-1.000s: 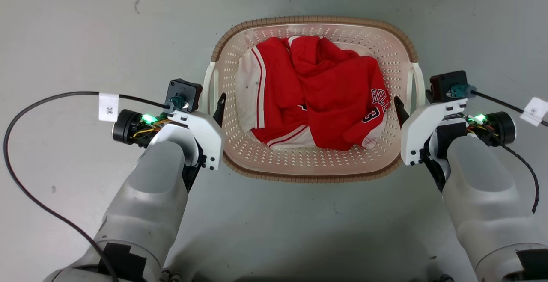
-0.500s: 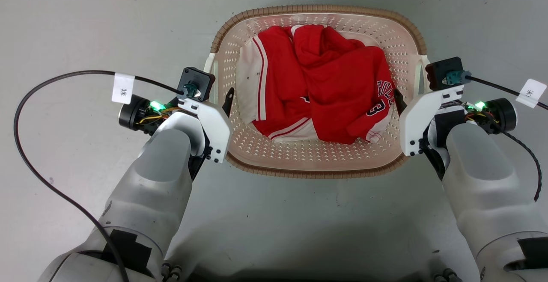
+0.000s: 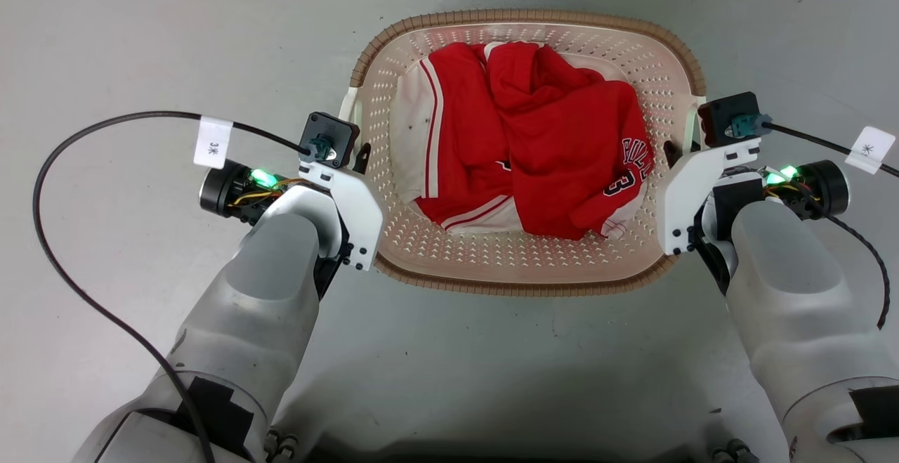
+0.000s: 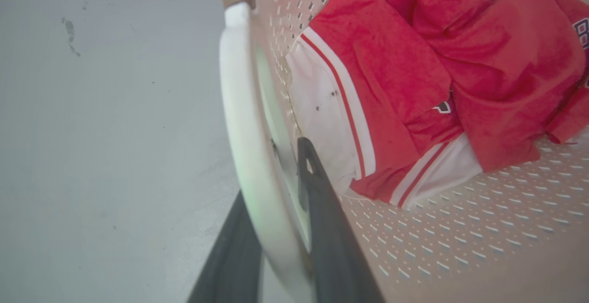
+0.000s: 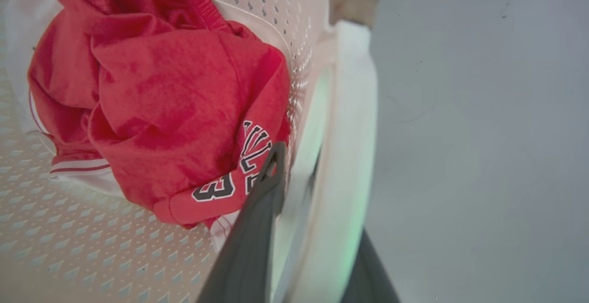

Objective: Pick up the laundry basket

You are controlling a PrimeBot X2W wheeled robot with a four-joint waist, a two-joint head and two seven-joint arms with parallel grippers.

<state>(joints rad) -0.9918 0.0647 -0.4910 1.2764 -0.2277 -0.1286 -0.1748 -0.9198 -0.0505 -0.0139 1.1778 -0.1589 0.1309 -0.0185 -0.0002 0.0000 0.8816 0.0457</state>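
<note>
The laundry basket point(image 3: 520, 17), cream with perforated walls and a brown woven-look rim, sits between my arms and holds a red and white jersey point(image 3: 534, 161). My left gripper point(image 3: 358, 161) is at the basket's left white handle point(image 4: 239, 87). In the left wrist view, the left gripper point(image 4: 271, 174) pinches that handle, one dark finger inside the wall and one outside. My right gripper point(image 3: 678, 152) is at the right handle point(image 5: 354, 110). In the right wrist view, the right gripper point(image 5: 317, 179) clamps it the same way.
Grey concrete floor point(image 3: 140, 27) lies all around the basket. A black cable with a white tag point(image 3: 213, 142) loops out from my left wrist. Another tagged cable point(image 3: 869, 148) runs from my right wrist.
Both grippers have moved down slightly and closed on the handles. The basket now looks slightly larger and higher in the head view.
</note>
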